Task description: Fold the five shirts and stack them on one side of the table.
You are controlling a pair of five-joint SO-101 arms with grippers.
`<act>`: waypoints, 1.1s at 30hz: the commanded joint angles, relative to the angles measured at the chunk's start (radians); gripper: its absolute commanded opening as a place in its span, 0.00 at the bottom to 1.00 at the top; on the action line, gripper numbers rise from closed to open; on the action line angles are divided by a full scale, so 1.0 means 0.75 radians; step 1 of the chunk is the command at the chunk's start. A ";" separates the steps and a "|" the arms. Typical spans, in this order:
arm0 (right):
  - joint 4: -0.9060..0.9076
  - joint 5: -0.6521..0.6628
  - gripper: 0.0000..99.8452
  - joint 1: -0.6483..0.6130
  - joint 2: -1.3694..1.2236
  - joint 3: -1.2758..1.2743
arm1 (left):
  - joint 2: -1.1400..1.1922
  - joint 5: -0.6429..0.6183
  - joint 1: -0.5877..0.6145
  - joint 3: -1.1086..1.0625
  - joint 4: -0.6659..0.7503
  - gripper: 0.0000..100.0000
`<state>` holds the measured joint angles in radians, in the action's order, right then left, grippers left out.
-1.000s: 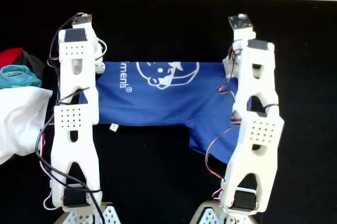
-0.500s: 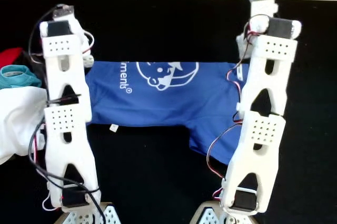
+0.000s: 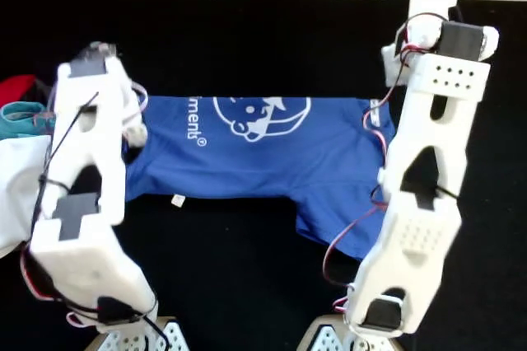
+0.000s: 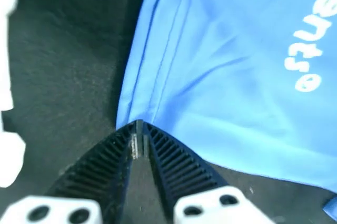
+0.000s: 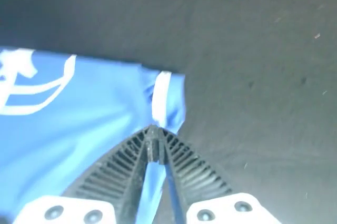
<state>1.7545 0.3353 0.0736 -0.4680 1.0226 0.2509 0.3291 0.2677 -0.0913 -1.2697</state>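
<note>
Blue shirt: your blue shirt (image 3: 247, 149) lies spread flat across the middle of the bench (image 3: 247, 38), with its white print (image 3: 259, 114) facing up near the far edge. One part of the shirt hangs toward the near side on the right.
Left end effector: the left end effector (image 4: 138, 134) has its jaws pressed together, with the tips right at the shirt's left hem. You cannot tell whether any cloth is caught between them.
Right end effector: the right end effector (image 5: 153, 142) is also pressed together, with its tips over the shirt's far right corner. Whether it grips the fabric is unclear.
Wrist views add: the left wrist view gives you the stitched double hem and the white lettering (image 4: 310, 50) up close. The right wrist view shows the pale strip along the corner edge.
High view adds: here you see the whole layout. The left arm (image 3: 82, 170) is at the shirt's left edge and the right arm (image 3: 428, 170) is at its right edge.
Other shirts: a white shirt (image 3: 16, 178), a teal shirt (image 3: 20, 116) and a red shirt (image 3: 16, 87) are heaped at the bench's left edge.
Change: over the last second your left arm has swung out to the left and tilted. Your right arm has stretched toward the far edge. The blue shirt has stayed where it was.
</note>
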 commanded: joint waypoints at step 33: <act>-0.803 -0.070 0.09 -0.508 0.897 -2.253 | -0.255 -0.012 -0.009 -0.799 1.060 0.01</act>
<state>1.2221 0.2862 -0.3330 0.2348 -0.6697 0.0606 0.3261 0.2647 -0.6928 -0.5132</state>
